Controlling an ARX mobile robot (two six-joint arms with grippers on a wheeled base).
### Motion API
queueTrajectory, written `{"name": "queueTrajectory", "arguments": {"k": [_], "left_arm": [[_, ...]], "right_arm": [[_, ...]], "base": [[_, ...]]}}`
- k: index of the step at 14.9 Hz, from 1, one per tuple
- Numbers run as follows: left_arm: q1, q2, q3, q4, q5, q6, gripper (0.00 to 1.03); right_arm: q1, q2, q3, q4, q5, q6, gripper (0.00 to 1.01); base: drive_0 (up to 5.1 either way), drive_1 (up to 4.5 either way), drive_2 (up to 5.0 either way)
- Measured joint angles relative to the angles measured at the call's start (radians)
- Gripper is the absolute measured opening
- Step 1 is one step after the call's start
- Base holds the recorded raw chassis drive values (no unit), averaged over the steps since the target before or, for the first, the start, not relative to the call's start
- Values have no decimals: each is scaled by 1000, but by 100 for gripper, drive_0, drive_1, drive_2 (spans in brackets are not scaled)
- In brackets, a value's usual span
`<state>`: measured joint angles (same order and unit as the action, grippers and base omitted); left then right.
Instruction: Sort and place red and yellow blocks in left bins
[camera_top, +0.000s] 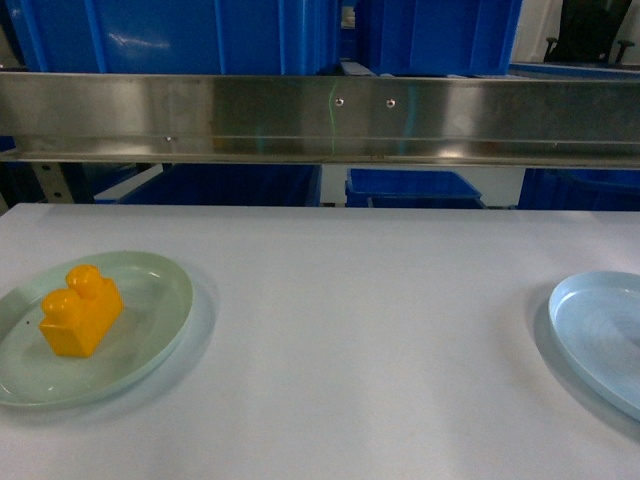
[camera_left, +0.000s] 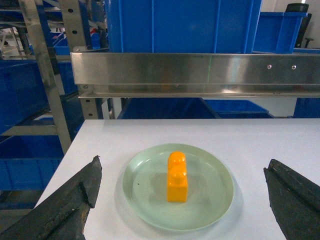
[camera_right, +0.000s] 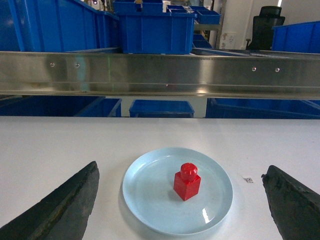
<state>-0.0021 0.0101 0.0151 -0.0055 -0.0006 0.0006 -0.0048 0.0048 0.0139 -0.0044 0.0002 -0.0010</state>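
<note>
L gripper spread wide over yellow block; R gripper likewise, red block.

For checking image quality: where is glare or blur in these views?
Head view: soft overall, streaky reflections on the steel rail. Left wrist view: yellow block sharp, fingers blurred. Right wrist view: small glare spot on the blue plate near the red block.

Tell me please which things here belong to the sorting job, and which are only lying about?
Belong to the job:
- yellow block, on the green plate
- red block, on the pale blue plate
- blue bins behind the steel rail
- left gripper and right gripper, both open

Only lying about:
- green plate
- pale blue plate
- steel rail
- black office chair
</note>
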Motion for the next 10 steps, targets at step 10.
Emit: {"name": "queueTrajectory", "arguments": {"k": [10], "left_arm": [[0,0,0,0,0,0,98]], "right_arm": [[0,0,0,0,0,0,98]], "base": [[0,0,0]]}}
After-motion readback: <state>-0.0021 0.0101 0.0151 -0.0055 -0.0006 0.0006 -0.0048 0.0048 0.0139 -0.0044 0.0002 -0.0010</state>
